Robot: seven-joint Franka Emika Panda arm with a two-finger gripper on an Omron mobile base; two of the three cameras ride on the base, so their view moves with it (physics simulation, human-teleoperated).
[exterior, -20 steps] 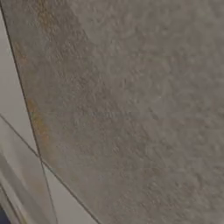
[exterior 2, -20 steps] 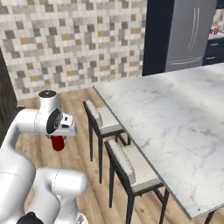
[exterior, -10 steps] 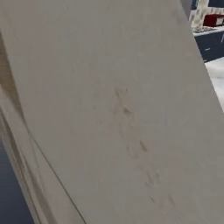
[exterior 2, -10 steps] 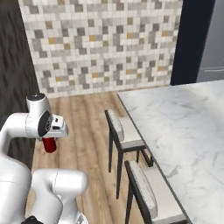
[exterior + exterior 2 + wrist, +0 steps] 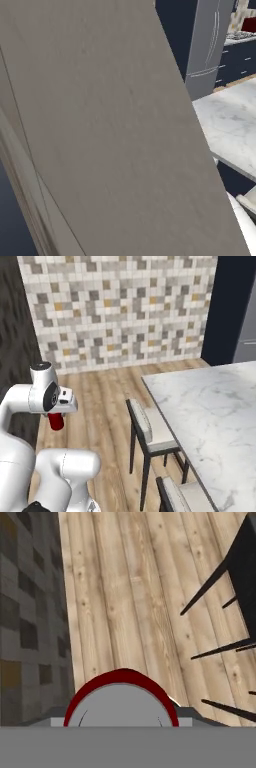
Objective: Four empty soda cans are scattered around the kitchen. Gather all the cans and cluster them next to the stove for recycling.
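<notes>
I use the marble island counter (image 5: 210,406) as my landmark: a broad white slab with grey veining, its edge straight and its top smooth. On my right base view the gripper (image 5: 56,415) hangs out over the wood floor (image 5: 102,401), well off the counter's far-left corner, and a red soda can (image 5: 56,421) sits in it, a small upright cylinder poking down below the hand. The jaws are clamped on that can. In the hand view the can's silvery top with its red rim (image 5: 121,704) is right against the lens, rounded and matte, with pale knotty floor planks (image 5: 135,602) beyond it.

The arm bends sharply: a fat white elbow low in front, the forearm rising to a dark round joint, the wrist turned so the hand points down.

Two stools (image 5: 150,431) with slim dark legs and padded grey seats stand tucked at the counter's left edge. Beyond the counter, a wall of small square mosaic tiles (image 5: 120,311) in greys, whites and ochres. My left base view has a flat grey-beige panel (image 5: 95,130) close up, and past it the counter, a grey refrigerator (image 5: 207,45) and navy cabinets (image 5: 240,60).
</notes>
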